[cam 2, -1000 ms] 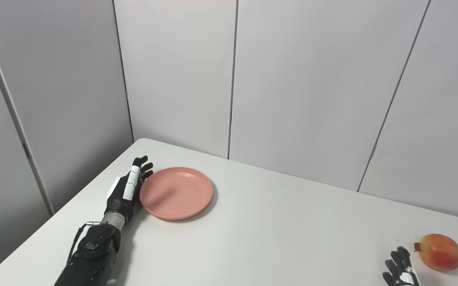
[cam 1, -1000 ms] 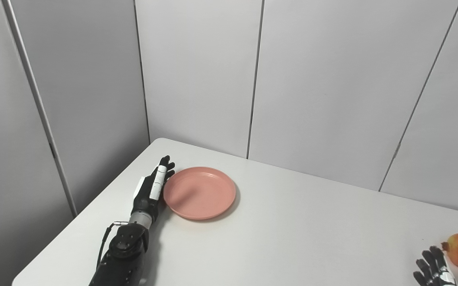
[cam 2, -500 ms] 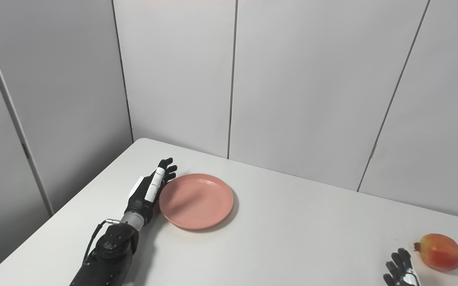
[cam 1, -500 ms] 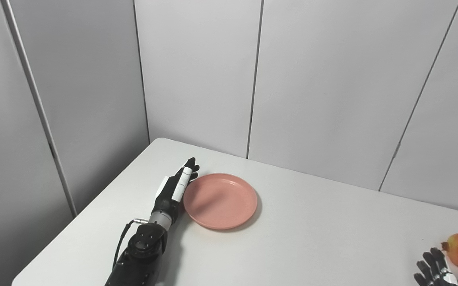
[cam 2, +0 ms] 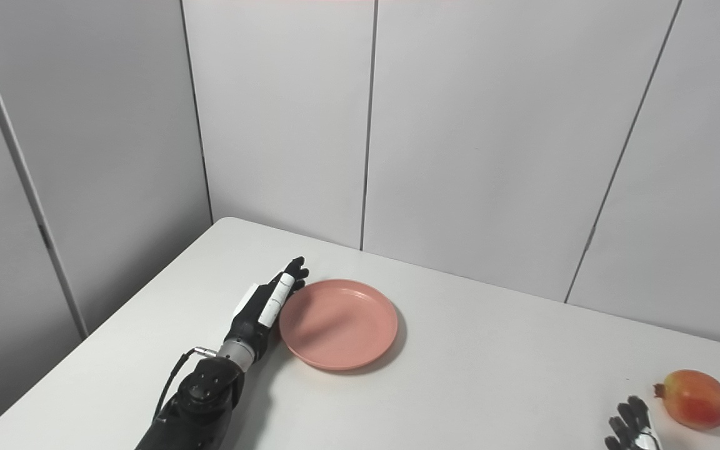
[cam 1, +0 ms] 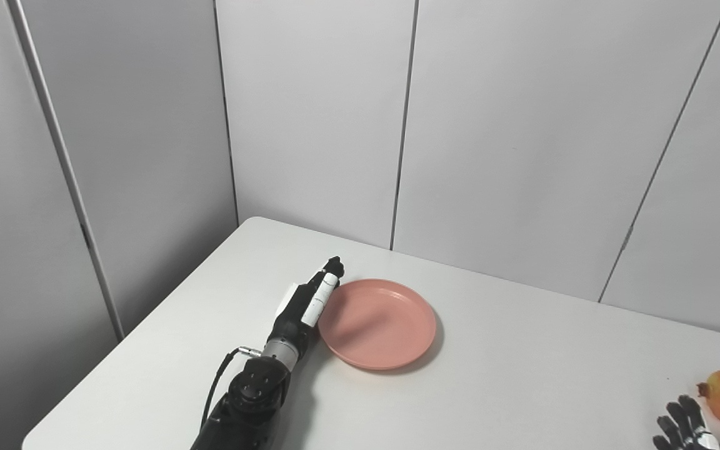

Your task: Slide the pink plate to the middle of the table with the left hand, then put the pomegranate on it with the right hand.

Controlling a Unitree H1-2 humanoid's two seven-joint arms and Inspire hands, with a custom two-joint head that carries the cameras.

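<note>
Black fingers (cam 2: 285, 284) of left hand (cam 2: 266, 309) held straight and together, edge pressed to left rim of pink plate (cam 2: 339, 323), holding nothing. Plate flat on white desk (cam 2: 491, 375), left of centre. Pomegranate (cam 2: 695, 399) far right, crown pointing left, fully visible only in right eye view. Right hand (cam 2: 632, 431) just beside it, fingers apart.

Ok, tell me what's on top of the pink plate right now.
Nothing lies on the pink plate; its dish is bare. The left hand presses against its left rim from outside, not on it. The pomegranate sits far right on the table. What is under the plate is hidden.
</note>
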